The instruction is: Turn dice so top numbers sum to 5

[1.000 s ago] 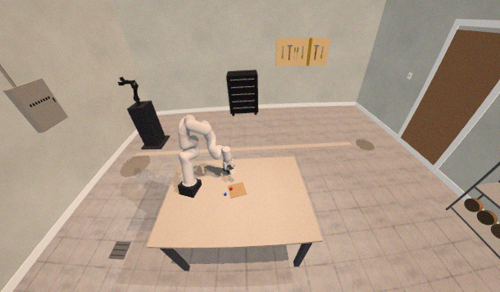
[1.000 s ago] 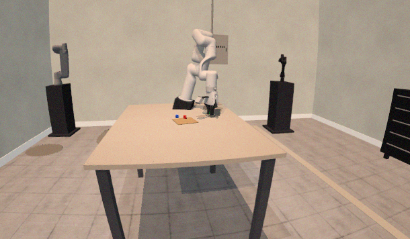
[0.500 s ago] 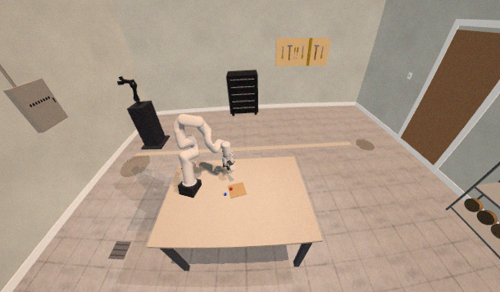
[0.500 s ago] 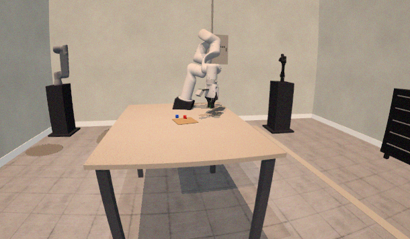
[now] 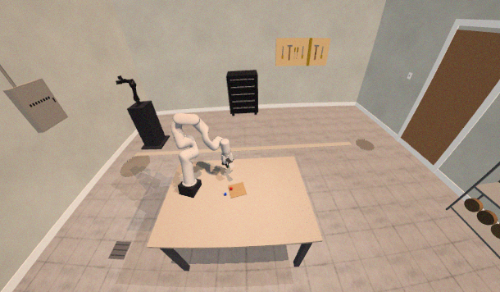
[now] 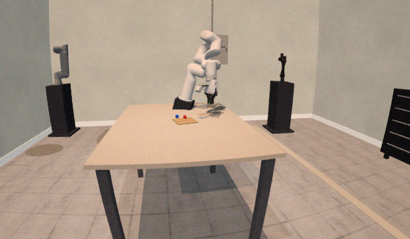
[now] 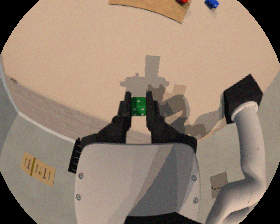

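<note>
My gripper [image 7: 138,99] [image 5: 229,166] [image 6: 211,99] is shut on a green die [image 7: 138,104] [image 6: 211,100] and holds it above the table, well away from the mat. The brown mat [image 5: 238,191] [image 6: 187,121] lies flat on the table. A red die [image 5: 231,189] [image 6: 185,117] sits on the mat near its edge. A blue die [image 5: 225,194] [image 6: 177,116] [image 7: 211,3] lies on the bare table just beside the mat. The numbers on the dice are too small to read.
The arm's base [image 5: 189,188] [image 6: 183,103] stands on the table [image 5: 245,221] [image 6: 181,144] near the dice. The table's far edge lies close under the gripper. Black pedestals, a dark drawer cabinet [image 5: 242,92] and a shelf rack stand around the room.
</note>
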